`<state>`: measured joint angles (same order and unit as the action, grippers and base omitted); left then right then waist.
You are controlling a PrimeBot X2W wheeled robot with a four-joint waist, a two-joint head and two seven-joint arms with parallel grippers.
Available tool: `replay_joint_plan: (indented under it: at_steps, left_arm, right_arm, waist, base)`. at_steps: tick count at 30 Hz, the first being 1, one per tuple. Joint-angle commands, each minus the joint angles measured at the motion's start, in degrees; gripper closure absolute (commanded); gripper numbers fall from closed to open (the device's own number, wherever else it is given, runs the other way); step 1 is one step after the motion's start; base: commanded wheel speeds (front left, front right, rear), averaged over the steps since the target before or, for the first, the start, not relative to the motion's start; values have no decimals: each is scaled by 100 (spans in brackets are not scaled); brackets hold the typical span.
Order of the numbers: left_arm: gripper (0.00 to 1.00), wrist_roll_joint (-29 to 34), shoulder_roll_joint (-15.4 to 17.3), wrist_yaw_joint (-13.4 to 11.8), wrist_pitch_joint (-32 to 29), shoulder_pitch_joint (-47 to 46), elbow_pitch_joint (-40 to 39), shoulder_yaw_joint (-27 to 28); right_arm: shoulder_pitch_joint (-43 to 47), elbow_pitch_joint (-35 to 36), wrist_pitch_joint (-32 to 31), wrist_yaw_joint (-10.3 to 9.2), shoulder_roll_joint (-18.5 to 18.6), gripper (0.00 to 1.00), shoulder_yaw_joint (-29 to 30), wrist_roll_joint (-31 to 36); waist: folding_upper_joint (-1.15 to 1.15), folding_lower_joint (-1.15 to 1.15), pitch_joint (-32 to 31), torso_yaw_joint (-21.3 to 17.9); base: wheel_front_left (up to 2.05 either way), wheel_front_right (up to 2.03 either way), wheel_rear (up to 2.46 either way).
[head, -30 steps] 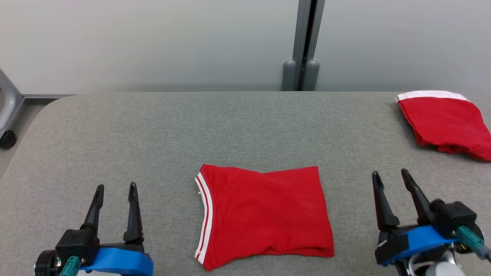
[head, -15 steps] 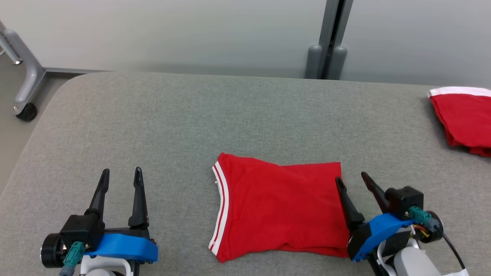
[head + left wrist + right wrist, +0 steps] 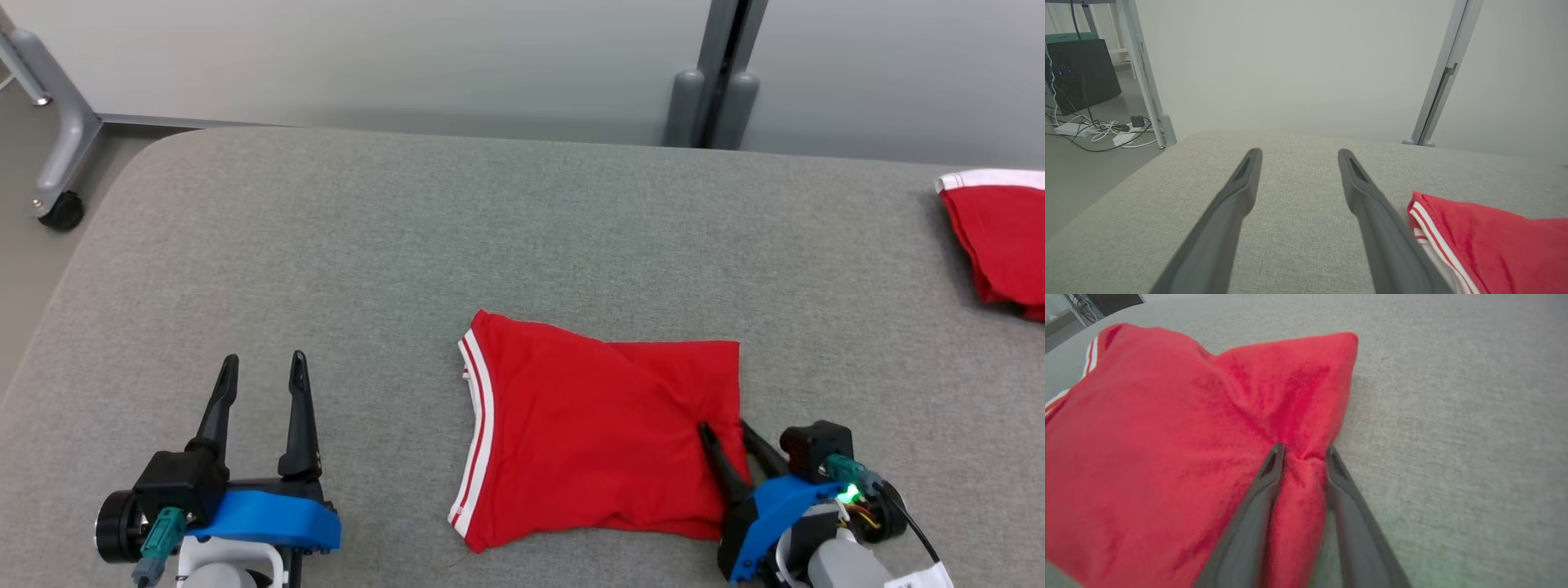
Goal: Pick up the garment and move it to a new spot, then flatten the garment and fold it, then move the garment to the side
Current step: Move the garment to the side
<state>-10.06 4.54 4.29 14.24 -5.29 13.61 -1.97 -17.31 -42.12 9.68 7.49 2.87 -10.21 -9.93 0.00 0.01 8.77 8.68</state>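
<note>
The garment [image 3: 596,433], a folded red piece with white stripes along its left edge, lies on the grey padded table [image 3: 408,245] near the front. My right gripper [image 3: 724,426] is at its right edge, closing on a bunched ridge of red cloth. In the right wrist view the cloth [image 3: 1167,437] puckers between the fingers of that gripper [image 3: 1305,449], with creases running out from the pinch. My left gripper [image 3: 265,359] rests open to the left of the garment, apart from it. In the left wrist view this gripper [image 3: 1299,152] holds nothing, and the garment's striped edge [image 3: 1494,241] shows at the lower right.
A second red garment with a white band [image 3: 1000,245] lies at the table's far right edge. A metal frame leg with a caster [image 3: 57,208] stands off the table's left corner. A grey post [image 3: 718,82] stands behind the table. Cables [image 3: 1106,132] lie on the floor.
The head camera has shifted. My right gripper has moved left onto the garment's right edge and its fingers have drawn together on the cloth, which now puckers. The left gripper has kept still.
</note>
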Motion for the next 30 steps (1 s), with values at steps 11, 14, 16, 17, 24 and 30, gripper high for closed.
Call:
replay_joint_plan:
  at_steps: [11,14,16,17,24,30]
  left_arm:
    - [0,-107,2,20,82,-296,-10,-37]
    - [0,-114,47,7,94,-374,-72,11]
    - [0,-119,61,8,94,-441,-116,30]
    - [0,-119,70,13,96,-477,-139,34]
    - [0,-70,155,46,98,-717,-273,37]
    - [0,-39,154,70,100,-868,-298,7]
  right_arm:
    - [-969,-112,293,-1,276,100,320,429]
    - [-1182,-6,230,0,457,100,341,515]
    - [-1293,84,216,0,659,100,407,539]
    - [-1334,123,200,0,745,100,424,526]
    - [-1489,595,143,0,1214,100,616,473]
    - [-1784,1029,108,0,1209,100,532,444]
  waist:
    - [0,-1,394,-584]
    - [0,-1,582,-833]
    - [0,-1,709,-978]
    - [0,-1,766,-1043]
    - [0,-1,1143,-1412]
    - [0,-1,1284,-1453]
  base:
    - [0,0,0]
    - [0,0,0]
    - [0,0,0]
    - [0,0,0]
    - [0,0,0]
    - [0,0,0]
